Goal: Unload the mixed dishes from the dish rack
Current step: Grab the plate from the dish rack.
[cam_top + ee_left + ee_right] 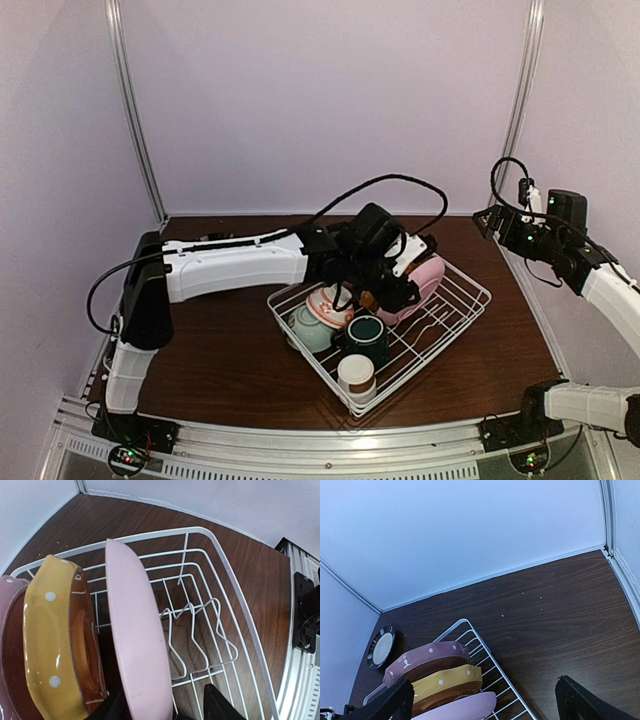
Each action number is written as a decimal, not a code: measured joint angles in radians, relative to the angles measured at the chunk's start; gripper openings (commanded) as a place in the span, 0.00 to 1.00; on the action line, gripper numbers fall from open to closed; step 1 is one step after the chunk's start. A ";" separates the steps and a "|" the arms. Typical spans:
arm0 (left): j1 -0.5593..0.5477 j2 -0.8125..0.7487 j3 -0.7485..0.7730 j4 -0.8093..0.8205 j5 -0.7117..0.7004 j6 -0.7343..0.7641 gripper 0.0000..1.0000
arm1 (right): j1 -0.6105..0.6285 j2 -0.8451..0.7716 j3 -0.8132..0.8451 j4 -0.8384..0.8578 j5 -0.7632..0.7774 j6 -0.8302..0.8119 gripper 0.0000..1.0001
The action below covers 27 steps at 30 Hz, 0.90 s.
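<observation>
In the dish rack (455, 300) on the brown surface (230, 360), the pink plate (140, 645) stands upright beside a yellow plate (45, 645). The 2 jaws of the left gripper (167, 706) straddle the pink plate's edge, seemingly wide, not pinching. The right gripper (487, 700) hangs wide open, well apart.

The lower edge cuts off the left pincer (167, 707) and the pink plate's (135, 640) bottom rim.

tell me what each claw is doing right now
left claw: open, straddling the pink plate, not clamped
right claw: open, holding nothing
</observation>
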 measured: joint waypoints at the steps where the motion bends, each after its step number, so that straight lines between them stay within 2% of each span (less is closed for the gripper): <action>1: 0.000 0.013 0.010 0.000 0.000 -0.003 0.49 | 0.000 0.000 0.000 0.000 0.000 0.000 1.00; 12: 0.000 0.090 0.074 0.001 0.000 -0.051 0.33 | 0.000 0.000 -0.001 -0.001 0.000 0.000 1.00; 18: 0.000 0.100 0.088 0.000 0.001 -0.076 0.17 | 0.000 0.000 -0.007 -0.001 0.001 0.000 1.00; 27: 0.006 0.103 0.109 -0.013 0.056 -0.077 0.04 | 0.000 -0.001 -0.007 -0.001 0.000 0.000 1.00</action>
